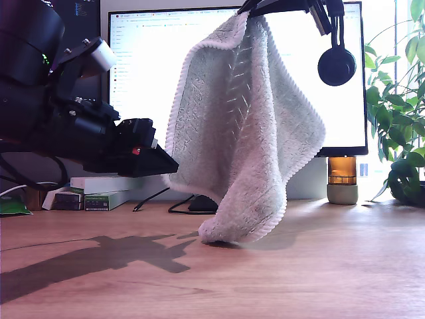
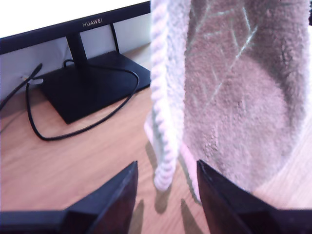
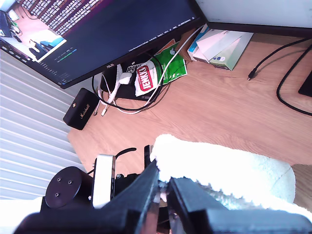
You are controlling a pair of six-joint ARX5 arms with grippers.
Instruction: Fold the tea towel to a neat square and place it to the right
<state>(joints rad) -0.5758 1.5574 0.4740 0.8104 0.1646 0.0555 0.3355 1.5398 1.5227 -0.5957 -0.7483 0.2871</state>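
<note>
The tea towel [image 1: 246, 133], fluffy pale grey-green with a whitish corded edge, hangs from one corner in front of the monitor, and its lowest tip rests on the wooden desk [image 1: 299, 279]. My second gripper [image 1: 255, 8] is high at the exterior view's top, shut on that top corner; the second wrist view shows the towel [image 3: 234, 170] pinched at my second gripper [image 3: 163, 181]. My first gripper [image 1: 163, 163] reaches in from the exterior view's left and stands open. The first wrist view shows the towel's corded edge [image 2: 163, 122] hanging just beyond my first gripper [image 2: 168, 195], not touching it.
A lit monitor [image 1: 139, 66] stands behind, with its stand [image 2: 87, 83] and a looping cable [image 2: 73, 131]. Headphones [image 1: 337, 64] hang at the exterior view's upper right, above an amber jar [image 1: 342, 178] and a plant [image 1: 398, 119]. Boxes [image 1: 99, 193] lie at the left.
</note>
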